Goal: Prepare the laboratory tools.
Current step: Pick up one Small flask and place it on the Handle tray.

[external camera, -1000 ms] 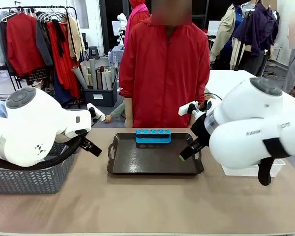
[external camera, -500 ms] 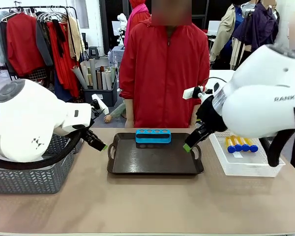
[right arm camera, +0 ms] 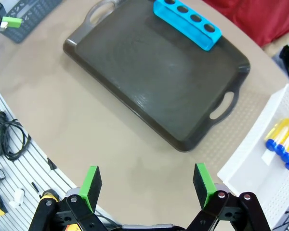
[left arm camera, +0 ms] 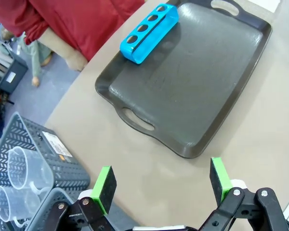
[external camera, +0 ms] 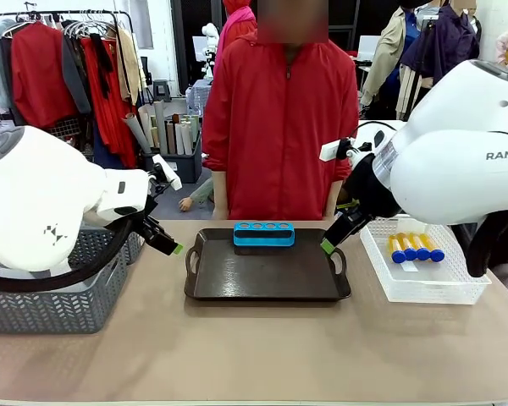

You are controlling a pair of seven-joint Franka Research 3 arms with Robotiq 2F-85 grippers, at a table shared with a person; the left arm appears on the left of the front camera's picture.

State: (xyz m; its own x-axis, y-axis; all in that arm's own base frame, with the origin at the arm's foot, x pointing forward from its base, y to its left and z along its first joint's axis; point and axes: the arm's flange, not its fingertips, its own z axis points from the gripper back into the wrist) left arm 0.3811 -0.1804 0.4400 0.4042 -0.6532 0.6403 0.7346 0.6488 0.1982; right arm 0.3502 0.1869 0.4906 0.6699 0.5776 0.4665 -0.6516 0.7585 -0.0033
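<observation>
Several yellow tubes with blue caps point(external camera: 415, 247) lie side by side in a white mesh basket point(external camera: 423, 283) at the table's right; the right wrist view shows these tubes point(right arm camera: 278, 139) too. Clear plastic beakers point(left arm camera: 20, 167) sit inside the grey basket point(left arm camera: 53, 161). My left gripper point(external camera: 171, 245) hangs open over the table between the grey basket and the tray, its jaws point(left arm camera: 161, 180) wide with nothing in them. My right gripper point(external camera: 328, 244) hovers open above the tray's right handle, also holding nothing point(right arm camera: 147, 185).
A dark brown handled tray point(external camera: 267, 279) lies mid-table with a blue four-hole rack point(external camera: 264, 233) at its far edge. The grey basket point(external camera: 51, 300) stands at the left. A person in a red jacket point(external camera: 279, 118) stands at the far side.
The right arm has lifted and swung back to the right, uncovering the white basket with the tubes. The left gripper has risen slightly and shifted toward the tray. Both stay open.
</observation>
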